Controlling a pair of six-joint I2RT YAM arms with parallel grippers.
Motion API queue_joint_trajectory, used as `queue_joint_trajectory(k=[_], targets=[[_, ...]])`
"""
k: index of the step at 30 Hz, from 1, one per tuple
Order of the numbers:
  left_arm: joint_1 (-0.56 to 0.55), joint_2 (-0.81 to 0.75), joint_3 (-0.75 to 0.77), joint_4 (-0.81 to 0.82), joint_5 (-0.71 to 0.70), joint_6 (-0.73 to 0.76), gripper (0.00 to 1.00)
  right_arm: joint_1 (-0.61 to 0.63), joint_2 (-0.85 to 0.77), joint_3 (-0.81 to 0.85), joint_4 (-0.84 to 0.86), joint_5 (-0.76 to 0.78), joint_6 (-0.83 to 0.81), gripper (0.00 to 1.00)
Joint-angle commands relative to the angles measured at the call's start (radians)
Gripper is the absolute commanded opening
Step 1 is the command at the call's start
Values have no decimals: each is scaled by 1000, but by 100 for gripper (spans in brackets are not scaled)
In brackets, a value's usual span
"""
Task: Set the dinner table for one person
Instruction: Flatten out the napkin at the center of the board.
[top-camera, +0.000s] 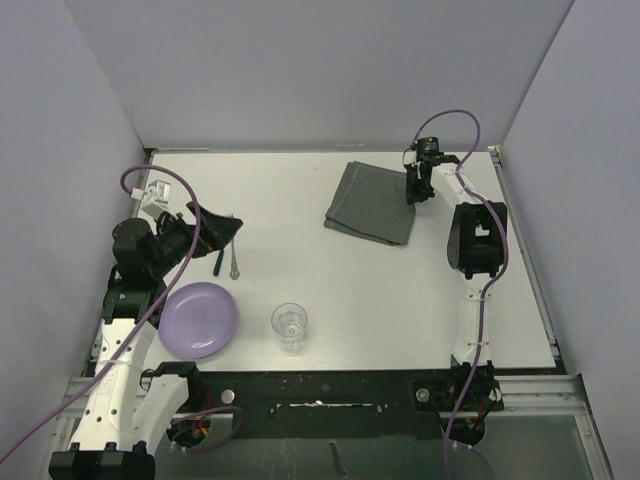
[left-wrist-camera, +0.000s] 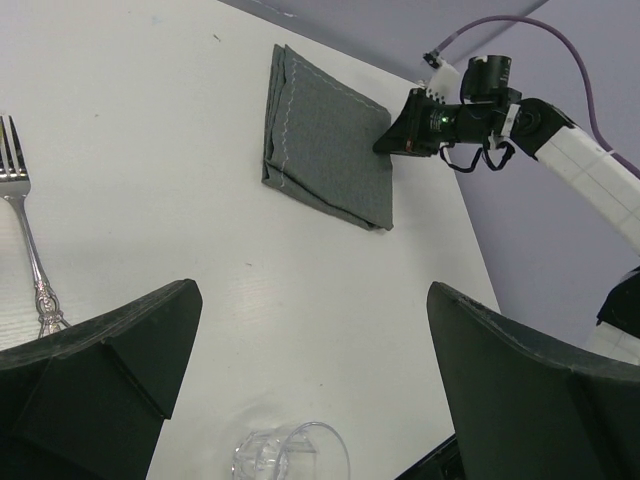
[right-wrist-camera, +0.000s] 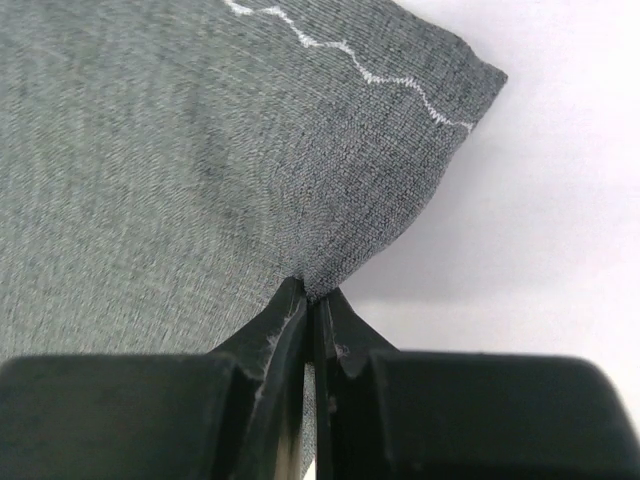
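Your right gripper (right-wrist-camera: 312, 300) pinching the placemat (right-wrist-camera: 190, 150) at its edge, corner seemingly lifted, your left gripper (left-wrist-camera: 312, 300) wide apart, empty.

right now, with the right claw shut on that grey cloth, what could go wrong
1. The right claw holds only a small pinch at the edge of the folded grey placemat. That thin bite may slip, or the layers may fall open when lifted.
2. The glass stands near the front. A dangling placemat pulled that way could knock it over.
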Motion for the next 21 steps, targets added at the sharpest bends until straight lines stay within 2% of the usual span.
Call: queue_joint_trajectory(k=[1,7,12,21], targets=[[-5,39,-38,74,-35,-26,98,96,-233,-19,9,113,-42,0],[-18,178,-154,263,-21,-120,96,213,-493,-77,-3,189,-79,0],[-63,277,-190,399,-28,-172,94,286,-635,-76,-22,202,-92,0],[-179,379,-160,431,-92,-168,93,317,-701,-44,-80,129,-69,0]])
